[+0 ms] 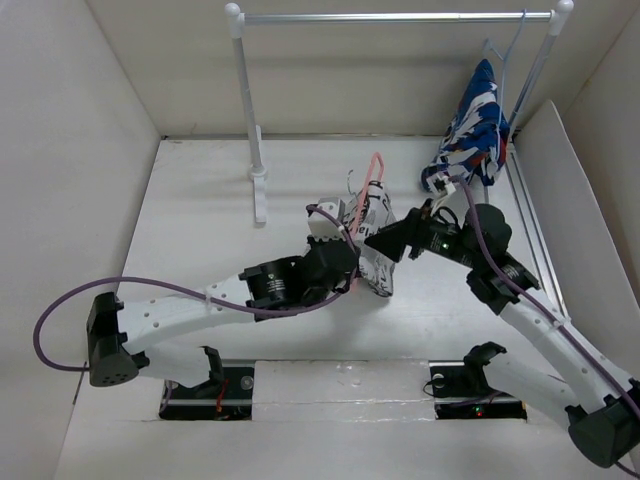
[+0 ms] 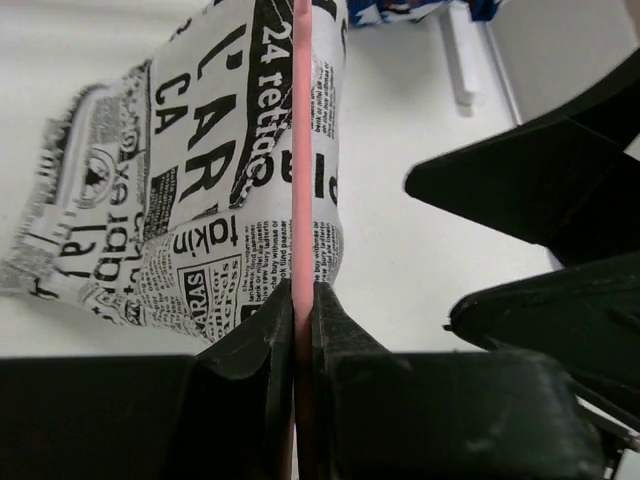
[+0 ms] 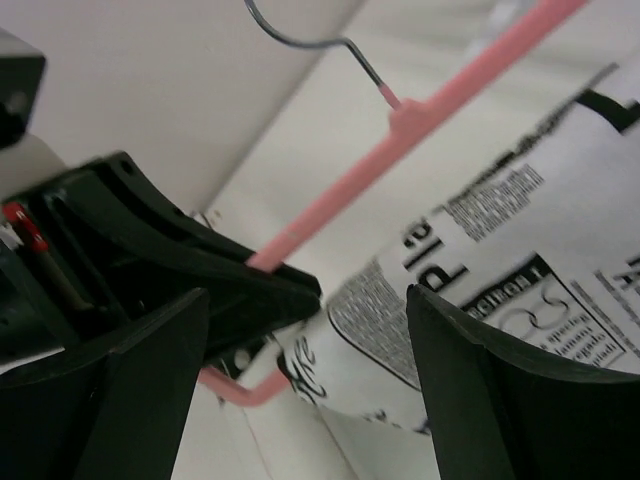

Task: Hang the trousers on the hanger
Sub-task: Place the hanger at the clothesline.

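The newspaper-print trousers (image 1: 377, 245) are bunched at the middle of the table against the pink hanger (image 1: 374, 172), whose hook points to the back. My left gripper (image 1: 349, 256) is shut on the hanger's pink bar (image 2: 302, 150), with the trousers (image 2: 180, 200) just beyond and left of the jaws. My right gripper (image 1: 388, 242) is open, close to the right of the trousers. In the right wrist view, its fingers (image 3: 500, 400) frame the fabric (image 3: 520, 250), the hanger (image 3: 440, 90) and the left gripper (image 3: 200, 270). It holds nothing.
A white clothes rail (image 1: 400, 17) stands at the back on two posts (image 1: 250, 110). A blue, white and red garment (image 1: 475, 130) hangs from it on a pale blue hanger (image 1: 505, 55) at the right. White walls close in the left and right sides.
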